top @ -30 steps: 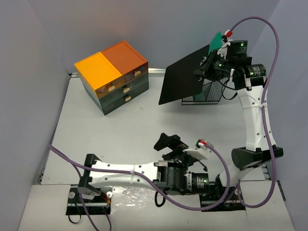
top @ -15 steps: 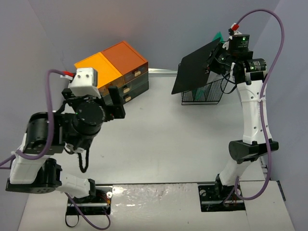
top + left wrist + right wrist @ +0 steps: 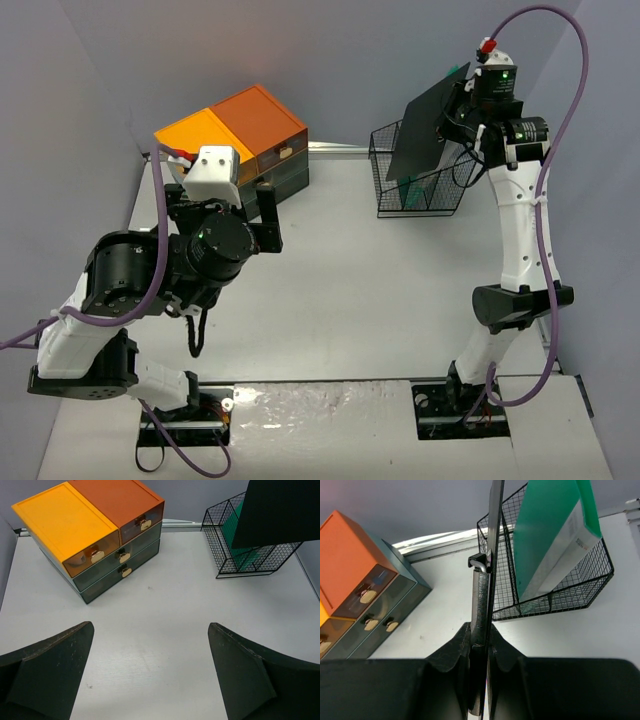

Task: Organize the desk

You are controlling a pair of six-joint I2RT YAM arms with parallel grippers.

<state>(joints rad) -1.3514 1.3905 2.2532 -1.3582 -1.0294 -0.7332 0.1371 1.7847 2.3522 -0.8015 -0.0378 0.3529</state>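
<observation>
The white desk (image 3: 350, 290) (image 3: 165, 605) (image 3: 445, 610) lies under both arms. My right gripper (image 3: 452, 118) (image 3: 480, 627) is shut on the right edge of a black folder (image 3: 420, 130) (image 3: 495, 525) (image 3: 280, 510). The folder hangs nearly upright above the left part of the black wire basket (image 3: 385, 190) (image 3: 220, 555) (image 3: 600, 580). A green folder (image 3: 545, 535) (image 3: 240, 530) stands inside that basket. My left gripper (image 3: 258, 208) (image 3: 151, 626) is raised over the left half of the desk, open, with nothing between its fingers.
An orange-topped drawer unit (image 3: 235, 140) (image 3: 90, 525) (image 3: 350, 565) with several closed drawers stands at the back left. A metal rail (image 3: 335, 146) (image 3: 182, 524) runs along the desk's far edge. Grey walls close in the back and sides.
The left arm swung from lying across the near edge to a raised pose on the left. The right gripper carried the black folder rightward and tipped it upright over the basket.
</observation>
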